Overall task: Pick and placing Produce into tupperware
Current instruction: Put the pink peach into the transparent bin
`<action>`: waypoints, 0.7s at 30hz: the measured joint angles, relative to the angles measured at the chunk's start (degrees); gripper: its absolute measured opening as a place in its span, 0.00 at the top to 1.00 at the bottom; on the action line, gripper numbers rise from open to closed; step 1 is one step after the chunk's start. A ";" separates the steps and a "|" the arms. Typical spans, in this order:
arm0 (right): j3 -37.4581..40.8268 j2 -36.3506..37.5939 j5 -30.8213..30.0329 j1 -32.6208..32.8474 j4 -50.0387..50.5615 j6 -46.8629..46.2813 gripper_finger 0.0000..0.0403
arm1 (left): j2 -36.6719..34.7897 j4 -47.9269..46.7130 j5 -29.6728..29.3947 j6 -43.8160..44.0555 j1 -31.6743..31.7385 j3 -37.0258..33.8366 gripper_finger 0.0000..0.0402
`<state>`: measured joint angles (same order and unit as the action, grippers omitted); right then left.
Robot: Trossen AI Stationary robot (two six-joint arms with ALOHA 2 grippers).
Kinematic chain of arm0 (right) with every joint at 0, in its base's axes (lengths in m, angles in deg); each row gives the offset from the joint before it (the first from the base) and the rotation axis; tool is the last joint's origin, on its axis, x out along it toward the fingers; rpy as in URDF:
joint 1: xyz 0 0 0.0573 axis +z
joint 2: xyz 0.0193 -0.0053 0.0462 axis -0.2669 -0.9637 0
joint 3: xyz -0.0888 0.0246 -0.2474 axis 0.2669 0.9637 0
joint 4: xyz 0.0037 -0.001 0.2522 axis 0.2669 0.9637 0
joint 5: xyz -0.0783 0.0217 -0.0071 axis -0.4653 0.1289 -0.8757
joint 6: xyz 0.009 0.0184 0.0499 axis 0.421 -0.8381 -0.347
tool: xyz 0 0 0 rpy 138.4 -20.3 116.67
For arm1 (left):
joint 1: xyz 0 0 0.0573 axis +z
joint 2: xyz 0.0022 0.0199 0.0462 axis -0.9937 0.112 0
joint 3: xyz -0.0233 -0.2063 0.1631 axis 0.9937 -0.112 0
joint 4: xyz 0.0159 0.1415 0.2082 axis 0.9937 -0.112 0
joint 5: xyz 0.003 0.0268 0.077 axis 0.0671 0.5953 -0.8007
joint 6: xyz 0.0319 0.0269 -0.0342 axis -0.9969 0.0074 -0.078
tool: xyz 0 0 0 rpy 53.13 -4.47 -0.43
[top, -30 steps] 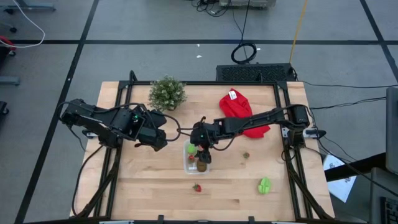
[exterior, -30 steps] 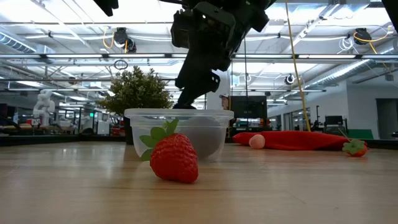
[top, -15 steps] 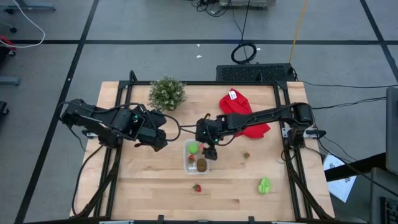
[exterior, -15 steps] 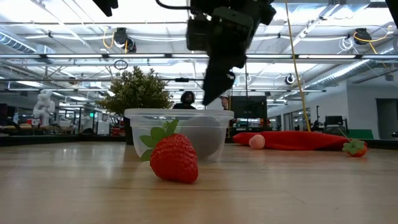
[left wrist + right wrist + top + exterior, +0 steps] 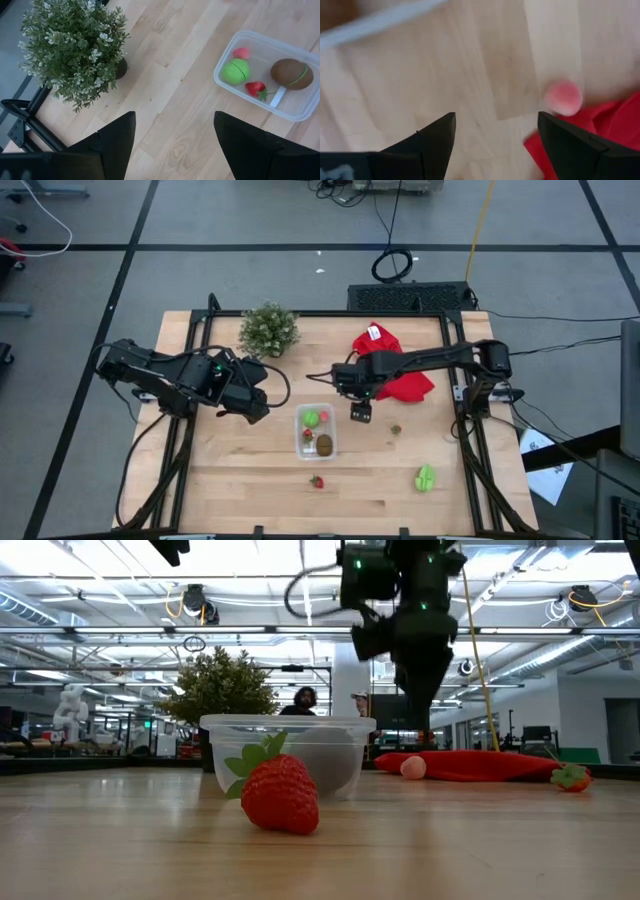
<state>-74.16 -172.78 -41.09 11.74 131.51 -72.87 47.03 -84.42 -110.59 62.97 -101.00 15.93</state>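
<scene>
The clear tupperware (image 5: 316,430) stands mid-table and holds a green piece (image 5: 235,71), a pink one (image 5: 241,52), a small strawberry (image 5: 256,88) and a brown oval (image 5: 291,73). On the wood lie a strawberry (image 5: 317,481) near the front, a small strawberry (image 5: 396,429) and a green piece (image 5: 425,477) to the right. A pink ball (image 5: 562,97) rests beside the red cloth. My right gripper (image 5: 359,412) hangs open just right of the tub, pointing down, with nothing in it. My left gripper (image 5: 175,145) waits open, left of the tub.
A bushy potted plant (image 5: 268,328) stands at the far left of the table. A red cloth (image 5: 390,365) lies at the far right under my right arm. People show in the room behind the table in the low view.
My right gripper has moved from above the tupperware toward the table's right and slightly far side, clear of the tub, and tipped to point more steeply down. It has stayed open. The produce in the tub has not moved.
</scene>
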 joint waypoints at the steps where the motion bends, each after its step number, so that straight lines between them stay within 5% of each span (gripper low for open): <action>1: 0.87 -0.05 0.00 -0.55 -0.01 -0.18 0.33 | 0.00 -0.01 -0.01 -0.01 0.00 0.00 0.32; 21: 5.93 0.01 0.02 -9.18 -1.95 3.02 0.33 | 0.00 -0.02 -0.39 -0.20 0.00 0.00 0.32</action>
<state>-68.23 -172.76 -41.07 2.56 129.55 -69.85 47.04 -84.44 -110.98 62.78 -101.00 15.93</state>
